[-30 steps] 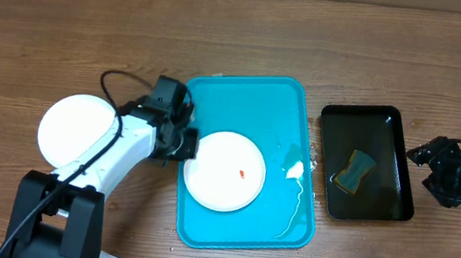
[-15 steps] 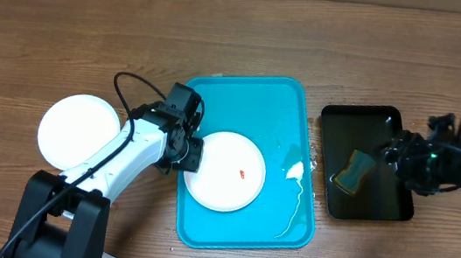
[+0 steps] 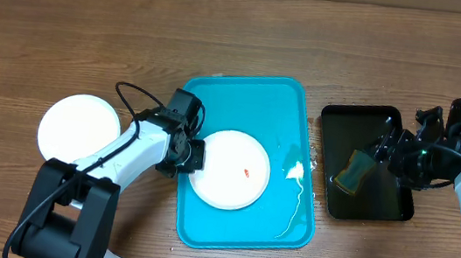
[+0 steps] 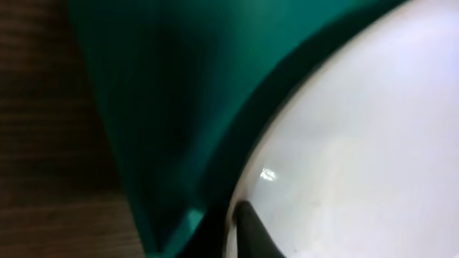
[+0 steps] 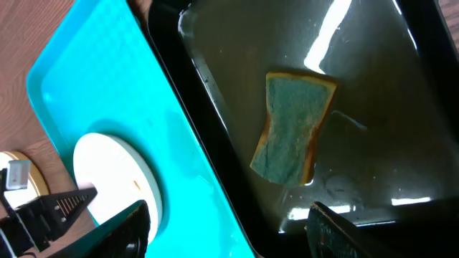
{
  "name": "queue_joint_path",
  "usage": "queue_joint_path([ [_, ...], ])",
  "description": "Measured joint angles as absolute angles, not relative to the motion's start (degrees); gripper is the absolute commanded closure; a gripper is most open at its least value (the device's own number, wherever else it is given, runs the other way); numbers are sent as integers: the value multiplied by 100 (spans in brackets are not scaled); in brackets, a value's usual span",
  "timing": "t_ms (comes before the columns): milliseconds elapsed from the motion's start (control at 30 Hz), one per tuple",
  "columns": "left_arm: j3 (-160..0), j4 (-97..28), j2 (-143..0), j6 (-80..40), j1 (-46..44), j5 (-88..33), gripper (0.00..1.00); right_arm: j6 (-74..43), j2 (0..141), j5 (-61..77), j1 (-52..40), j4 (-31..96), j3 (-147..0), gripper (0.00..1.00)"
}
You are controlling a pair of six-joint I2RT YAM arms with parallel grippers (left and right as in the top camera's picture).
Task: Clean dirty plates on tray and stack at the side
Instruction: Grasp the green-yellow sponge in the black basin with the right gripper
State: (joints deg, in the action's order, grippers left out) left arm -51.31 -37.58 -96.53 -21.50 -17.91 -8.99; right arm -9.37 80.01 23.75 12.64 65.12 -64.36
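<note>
Needed a square descent of the spread-open right pincer (image 3: 389, 153) onto the sponge (image 3: 353, 171) near the counter's right edge, with the left pincer (image 3: 193, 153), grip impossible to tell, at the rim of the plate (image 3: 230, 170) on the tray (image 3: 255, 106) toward the front edge.

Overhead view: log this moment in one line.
left gripper at dirty plate rim, on tray | right gripper near sponge, jaws open | side plate on table

Overhead: bright, even, sharp, only soft shadows. White glare streaks on the wet tray (image 3: 251, 105). Left wrist: dim, too close, fully out of focus; plate (image 4: 358, 158) blown out, one small specular dot. Right wrist: sharp, hard ceiling-light reflections on the black tray (image 5: 380, 86).
</note>
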Motion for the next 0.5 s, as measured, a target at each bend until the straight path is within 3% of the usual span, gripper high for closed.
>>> queue_joint_path([
  [233,-5137,-3376,-9657,-1662,-1793,-998,96,-965,8034,2053,1153,6228,-6407,39],
  [500,-5148,-3203,-9677,-1262,-1793,-1002,96,-1669,8641,1234,375,5245,-5714,43],
])
